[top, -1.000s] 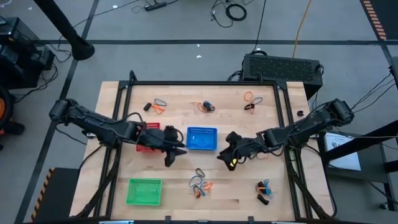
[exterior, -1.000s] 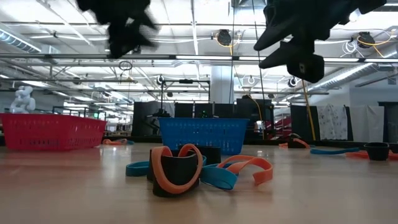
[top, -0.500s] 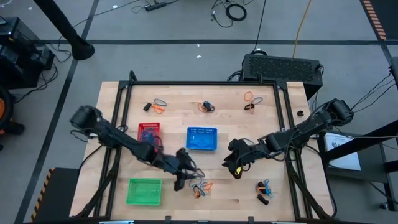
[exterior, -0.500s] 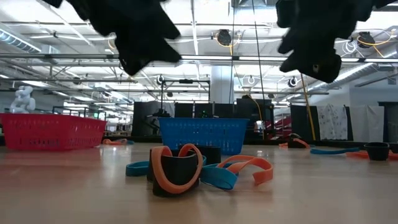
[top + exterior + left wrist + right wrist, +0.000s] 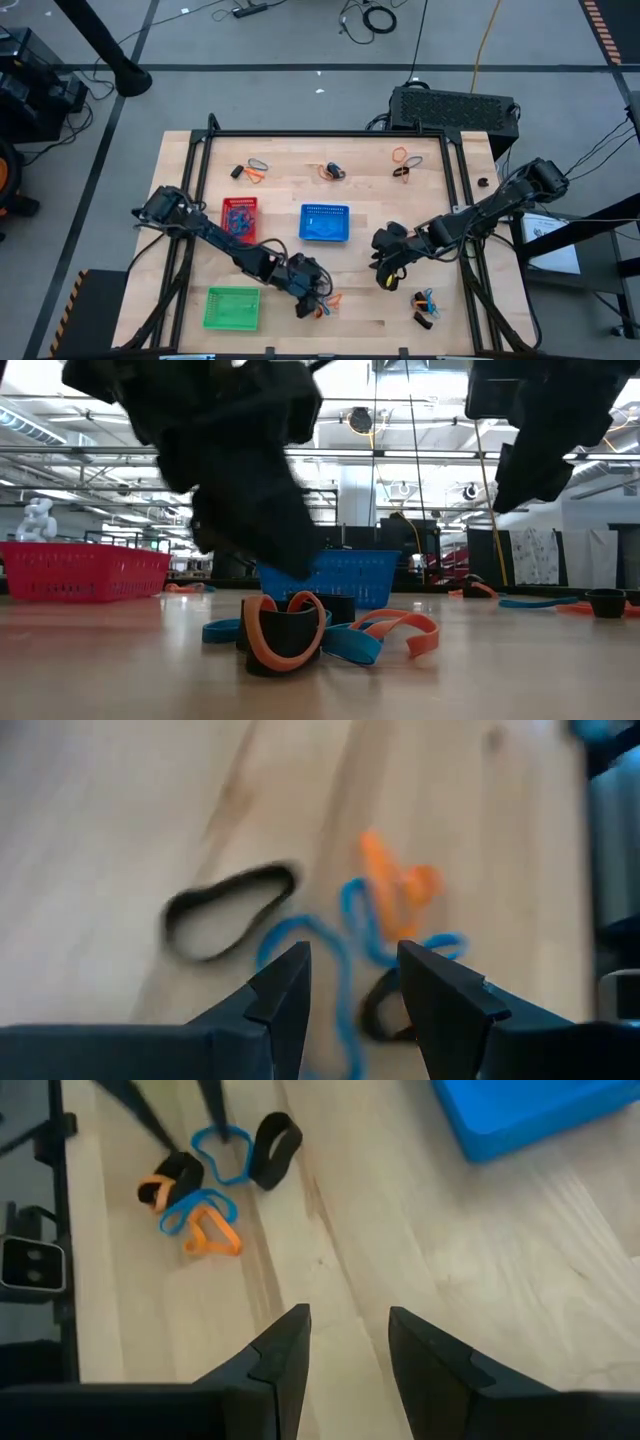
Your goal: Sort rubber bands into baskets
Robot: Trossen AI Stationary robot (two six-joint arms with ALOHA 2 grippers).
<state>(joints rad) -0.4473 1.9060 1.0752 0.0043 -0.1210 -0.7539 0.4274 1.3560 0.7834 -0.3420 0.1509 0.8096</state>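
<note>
While the left pincer (image 5: 308,297) hovers part-open and empty over the rubber bands (image 5: 322,297) at the counter's (image 5: 370,310) six o'clock, probably lining up a pick, three baskets wait nearby. At four o'clock, the right pincer (image 5: 385,272) hangs part-open and empty.

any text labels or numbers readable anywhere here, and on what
None can be read.
Red basket, blue basket, green basket: no label shows.
Rubber bands: plain, no print.
Paper beside the table's right edge: marks too small to read.
Room behind, in the low view: no sign legible.
</note>
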